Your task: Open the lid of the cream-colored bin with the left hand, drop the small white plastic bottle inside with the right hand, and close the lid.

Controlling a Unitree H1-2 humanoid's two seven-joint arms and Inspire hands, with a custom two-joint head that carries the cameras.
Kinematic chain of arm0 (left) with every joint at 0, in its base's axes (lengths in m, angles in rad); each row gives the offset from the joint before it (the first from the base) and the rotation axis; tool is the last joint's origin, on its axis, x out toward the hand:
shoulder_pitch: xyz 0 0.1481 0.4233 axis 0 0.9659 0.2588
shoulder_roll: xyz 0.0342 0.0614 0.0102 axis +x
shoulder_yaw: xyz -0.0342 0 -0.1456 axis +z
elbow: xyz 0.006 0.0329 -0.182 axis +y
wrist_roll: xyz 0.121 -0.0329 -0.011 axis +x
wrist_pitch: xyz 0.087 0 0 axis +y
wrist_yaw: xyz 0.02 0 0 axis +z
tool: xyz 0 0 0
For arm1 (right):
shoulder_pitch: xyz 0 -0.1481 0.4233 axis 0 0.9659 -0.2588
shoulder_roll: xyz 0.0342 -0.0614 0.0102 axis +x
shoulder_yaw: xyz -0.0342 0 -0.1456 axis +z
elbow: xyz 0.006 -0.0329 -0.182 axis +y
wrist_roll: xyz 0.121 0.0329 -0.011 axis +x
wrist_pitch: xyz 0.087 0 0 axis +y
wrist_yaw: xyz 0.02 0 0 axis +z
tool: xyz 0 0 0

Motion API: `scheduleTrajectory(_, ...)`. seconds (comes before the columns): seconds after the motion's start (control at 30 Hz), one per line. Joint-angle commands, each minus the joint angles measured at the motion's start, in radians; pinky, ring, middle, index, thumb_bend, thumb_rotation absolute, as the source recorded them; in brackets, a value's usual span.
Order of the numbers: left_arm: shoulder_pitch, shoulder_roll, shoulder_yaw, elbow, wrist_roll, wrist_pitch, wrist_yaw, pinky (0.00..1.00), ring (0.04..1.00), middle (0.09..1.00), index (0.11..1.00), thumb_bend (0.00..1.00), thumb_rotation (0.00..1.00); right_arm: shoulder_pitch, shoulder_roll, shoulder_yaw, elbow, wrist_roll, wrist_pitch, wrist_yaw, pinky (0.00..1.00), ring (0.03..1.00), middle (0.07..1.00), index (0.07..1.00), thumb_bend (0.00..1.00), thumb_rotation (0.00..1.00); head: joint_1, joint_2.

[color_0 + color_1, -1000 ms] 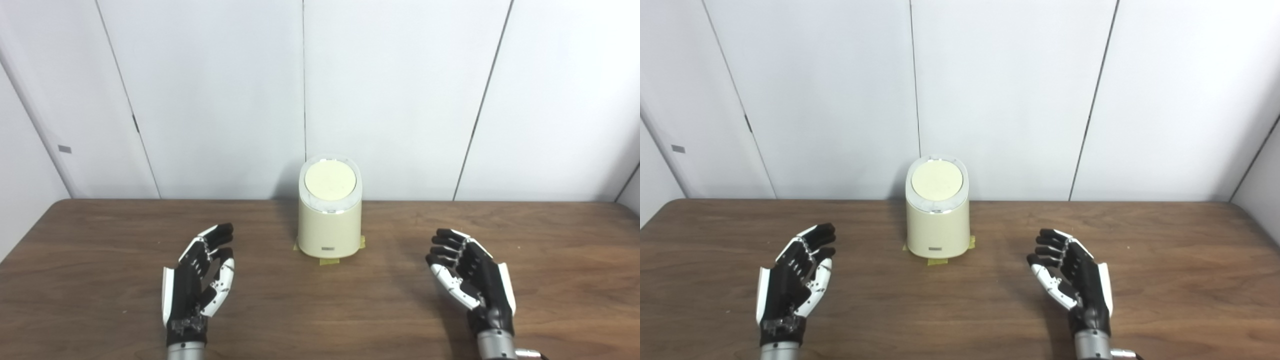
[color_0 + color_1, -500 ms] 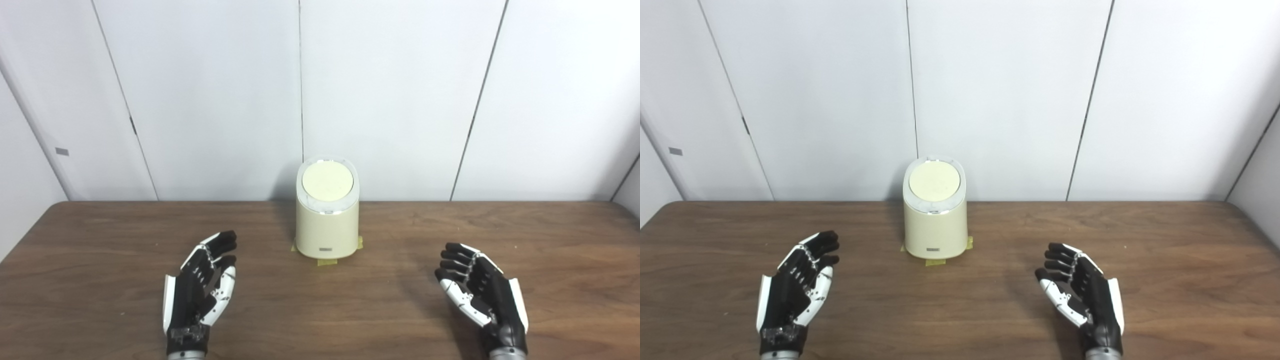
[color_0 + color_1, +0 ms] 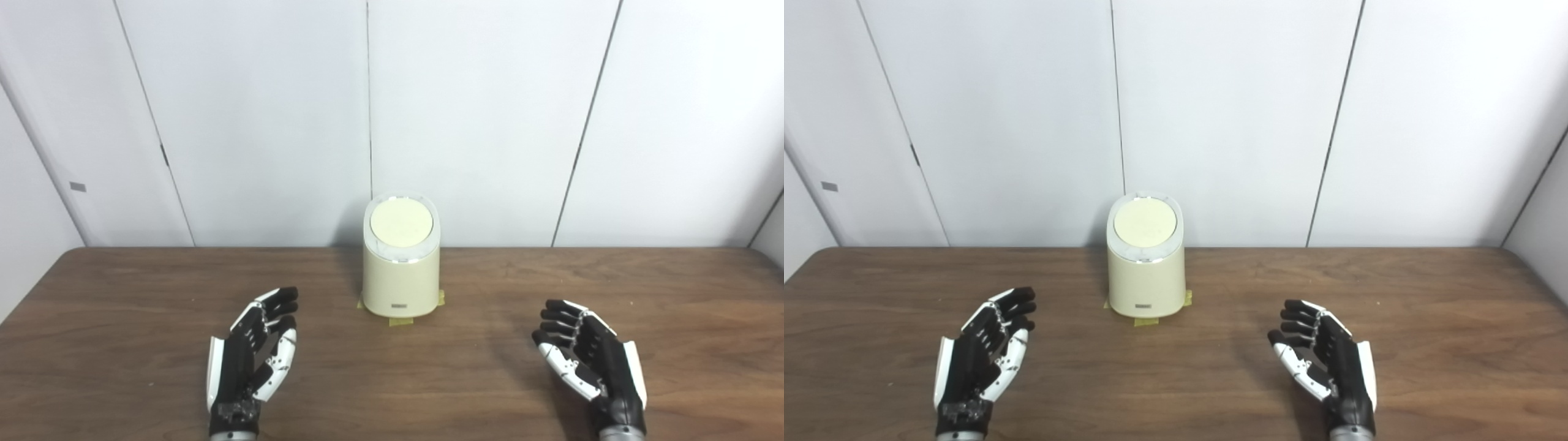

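Note:
The cream-colored bin stands upright at the back middle of the wooden table, close to the wall. Its round lid lies flat and closed on top. My left hand hovers near the table's front, left of the bin, open and holding nothing. My right hand is open on the right side, palm turned inward, also holding nothing. Both hands are well apart from the bin. No small white bottle shows in either view.
Yellow tape pieces mark the bin's base on the table. White wall panels rise right behind the table's far edge. The table's left edge slants in at the left side.
Both hands have dropped lower and nearer to me over the second; the left hand then edged slightly rightward. The picture shifted a little too. The bin's lid stays closed.

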Motion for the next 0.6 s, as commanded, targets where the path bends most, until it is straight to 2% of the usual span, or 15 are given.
scheduleTrajectory(0.0, 0.03, 0.016, 0.002, 0.005, 0.022, -0.022, 0.006, 0.64, 0.739, 0.76, 0.741, 0.18, 0.31, -0.028, -0.001, 0.003, -0.035, -0.01, -0.026, -0.003, 0.55, 0.632, 0.657, 0.653, 0.26, 0.19, -0.006, 0.0)
scheduleTrajectory(0.07, 0.035, 0.018, 0.004, 0.004, 0.013, -0.024, 0.003, 0.65, 0.742, 0.761, 0.741, 0.18, 0.29, -0.024, 0.0, 0.003, -0.037, -0.012, -0.027, -0.004, 0.55, 0.635, 0.659, 0.656, 0.25, 0.18, -0.004, 0.001)
scheduleTrajectory(0.27, 0.051, 0.014, 0.007, -0.025, 0.014, 0.008, -0.004, 0.66, 0.749, 0.764, 0.745, 0.18, 0.32, -0.023, 0.0, 0.0, -0.044, -0.01, -0.022, -0.003, 0.56, 0.639, 0.66, 0.656, 0.26, 0.18, -0.008, 0.014)
scheduleTrajectory(0.4, 0.049, 0.012, 0.009, -0.029, 0.005, 0.017, -0.006, 0.66, 0.747, 0.762, 0.744, 0.18, 0.26, -0.025, -0.001, -0.001, -0.04, -0.009, -0.03, -0.003, 0.56, 0.637, 0.657, 0.652, 0.26, 0.19, -0.008, 0.014)
scheduleTrajectory(0.57, 0.04, 0.015, 0.01, -0.019, 0.005, 0.019, -0.005, 0.66, 0.747, 0.765, 0.746, 0.18, 0.27, -0.032, -0.004, -0.001, -0.03, 0.0, -0.031, 0.003, 0.56, 0.637, 0.657, 0.649, 0.26, 0.18, -0.005, 0.012)
